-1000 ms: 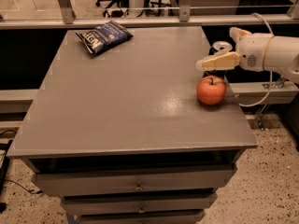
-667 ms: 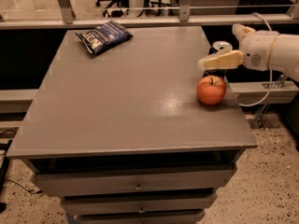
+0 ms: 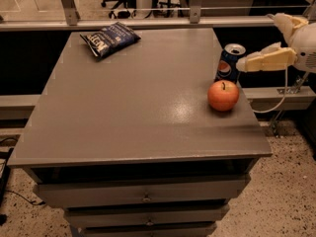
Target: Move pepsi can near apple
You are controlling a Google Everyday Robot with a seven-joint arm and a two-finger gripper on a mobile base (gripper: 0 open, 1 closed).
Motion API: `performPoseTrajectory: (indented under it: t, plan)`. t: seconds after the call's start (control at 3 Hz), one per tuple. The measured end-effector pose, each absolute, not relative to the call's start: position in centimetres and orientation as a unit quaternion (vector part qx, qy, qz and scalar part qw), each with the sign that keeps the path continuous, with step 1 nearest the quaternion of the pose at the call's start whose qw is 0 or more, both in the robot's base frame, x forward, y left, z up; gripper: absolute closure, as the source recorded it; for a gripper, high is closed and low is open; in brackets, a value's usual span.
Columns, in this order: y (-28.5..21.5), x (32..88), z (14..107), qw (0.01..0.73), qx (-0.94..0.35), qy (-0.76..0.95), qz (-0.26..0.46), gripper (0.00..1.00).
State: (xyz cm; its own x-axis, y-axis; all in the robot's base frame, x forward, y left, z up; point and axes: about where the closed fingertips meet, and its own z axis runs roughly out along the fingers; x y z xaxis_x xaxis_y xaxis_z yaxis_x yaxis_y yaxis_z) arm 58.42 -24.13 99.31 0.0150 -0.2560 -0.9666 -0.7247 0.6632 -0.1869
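The pepsi can (image 3: 229, 63), blue with a silver top, stands upright on the grey table (image 3: 133, 107) near its right edge. The red-orange apple (image 3: 223, 95) sits just in front of the can, close to it. My gripper (image 3: 257, 41) is to the right of the can, off the table's right edge. It is open and holds nothing. Its lower finger (image 3: 266, 60) points left, and its tip ends just beside the can's upper right side.
A dark blue crinkly snack bag (image 3: 109, 38) lies at the table's back left. A metal rail (image 3: 148, 22) runs behind the table. Drawers (image 3: 143, 196) are under the tabletop. Office chairs stand on the floor beyond.
My gripper has drawn back to the right and up, away from the can. The can, hidden behind the gripper before, now stands free behind the apple.
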Motion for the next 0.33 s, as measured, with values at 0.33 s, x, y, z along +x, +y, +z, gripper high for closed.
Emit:
performPoseTrajectory:
  t: [0.33]
  plan:
    - [-24.12,58.43,99.31,0.613,-0.363,0.675,0.191,0.0]
